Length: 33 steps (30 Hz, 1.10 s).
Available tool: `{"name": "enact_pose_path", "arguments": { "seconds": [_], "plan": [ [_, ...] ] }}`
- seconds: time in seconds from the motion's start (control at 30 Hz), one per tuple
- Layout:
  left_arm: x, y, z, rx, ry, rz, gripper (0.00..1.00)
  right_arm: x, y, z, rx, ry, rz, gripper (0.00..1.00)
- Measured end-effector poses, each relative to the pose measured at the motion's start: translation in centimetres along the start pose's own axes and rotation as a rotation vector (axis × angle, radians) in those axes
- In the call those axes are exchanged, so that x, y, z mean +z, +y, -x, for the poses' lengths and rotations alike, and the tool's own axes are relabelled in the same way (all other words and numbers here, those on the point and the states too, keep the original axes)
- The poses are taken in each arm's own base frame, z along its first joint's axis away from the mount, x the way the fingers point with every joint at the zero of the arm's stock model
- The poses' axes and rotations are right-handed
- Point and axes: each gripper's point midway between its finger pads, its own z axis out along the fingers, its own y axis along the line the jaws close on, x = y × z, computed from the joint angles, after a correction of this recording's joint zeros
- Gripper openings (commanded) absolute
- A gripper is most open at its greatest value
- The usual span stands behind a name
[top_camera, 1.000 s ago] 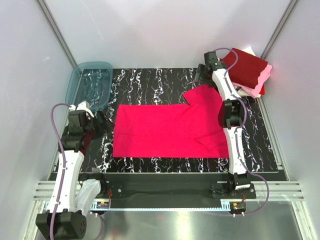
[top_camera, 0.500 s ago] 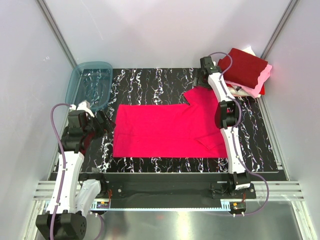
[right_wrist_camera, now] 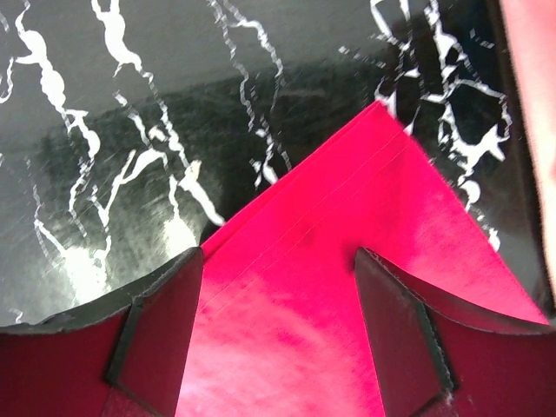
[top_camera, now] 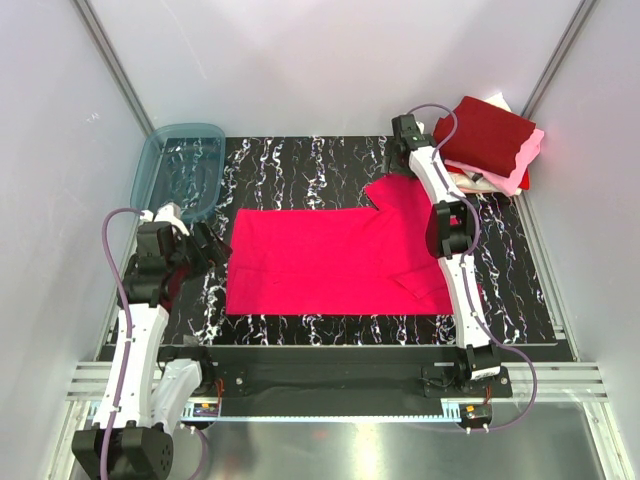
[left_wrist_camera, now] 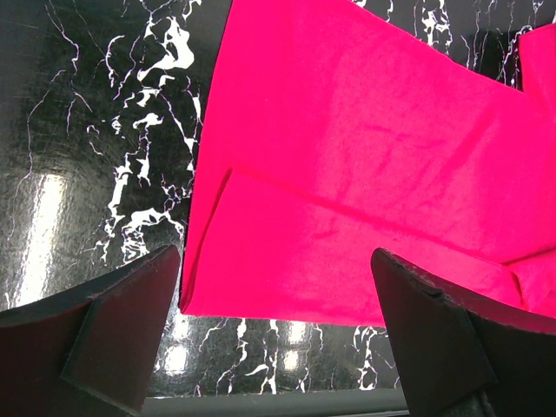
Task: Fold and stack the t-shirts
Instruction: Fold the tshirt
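Hovering my right end effector (right_wrist_camera: 276, 291), jaws wide, over the red shirt (top_camera: 320, 262) sleeve (right_wrist_camera: 347, 217) at one o'clock; a shallow pinch could slip off. Left end effector (left_wrist_camera: 278, 334) wide, empty.

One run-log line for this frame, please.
pink-red t-shirt: spread on table | left gripper: open, at its left edge | right gripper: open, over far sleeve corner | folded stack: far right
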Motion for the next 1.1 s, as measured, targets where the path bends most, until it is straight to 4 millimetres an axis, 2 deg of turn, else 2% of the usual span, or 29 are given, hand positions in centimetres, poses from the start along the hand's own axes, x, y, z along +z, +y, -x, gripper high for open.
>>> {"name": "enact_pose_path", "arguments": {
  "seconds": [0.17,0.23,0.5,0.6,0.7,0.93,1.07,1.1],
  "plan": [
    [0.0,0.0,0.0,0.0,0.001,-0.001,0.99,-1.0,0.5,-0.5,0.002,0.004,0.002,0.77],
    [0.0,0.0,0.0,0.0,0.001,-0.002,0.99,-1.8,0.7,-0.1,0.002,-0.012,-0.007,0.77],
    [0.0,-0.1,-0.1,0.0,0.003,-0.005,0.99,-5.4,2.2,5.1,0.028,-0.162,0.03,0.8],
    [0.0,-0.1,-0.1,0.0,0.003,-0.007,0.99,-5.9,2.4,6.0,0.033,-0.187,0.039,0.8],
    [0.0,-0.2,-0.1,0.001,0.003,-0.01,0.99,-4.9,2.4,5.3,0.021,-0.174,0.033,0.8],
    [0.0,-0.2,0.0,0.001,0.0,-0.011,0.99,-0.1,1.9,0.8,-0.024,-0.07,-0.008,0.79],
    [0.0,-0.2,0.0,0.001,0.0,-0.012,0.99,0.4,1.7,0.5,-0.03,-0.066,-0.016,0.78],
    [0.0,-0.2,0.0,0.002,-0.002,-0.013,0.99,0.4,1.7,0.5,-0.03,-0.066,-0.016,0.75]
  ]
}}
